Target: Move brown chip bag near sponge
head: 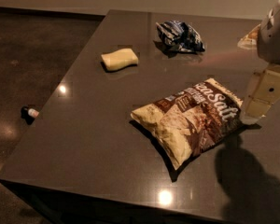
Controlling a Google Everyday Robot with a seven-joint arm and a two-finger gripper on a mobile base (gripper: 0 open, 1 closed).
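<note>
The brown chip bag (pixel 191 120) is seen lying flat at centre right of the dark table (pixel 84 139), well apart from the sponge (pixel 119 59) at upper centre-left. The gripper (pixel 252 116) is placed at the frame's right edge, above the bag's right end. Its opening and its hold cannot be told. A crumpled blue-and-white bag (pixel 179 35) is spotted at upper centre.

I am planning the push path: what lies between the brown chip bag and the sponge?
Only bare table, as the camera view shows. The pincer is above the right end of the brown chip bag, away from the sponge.
</note>
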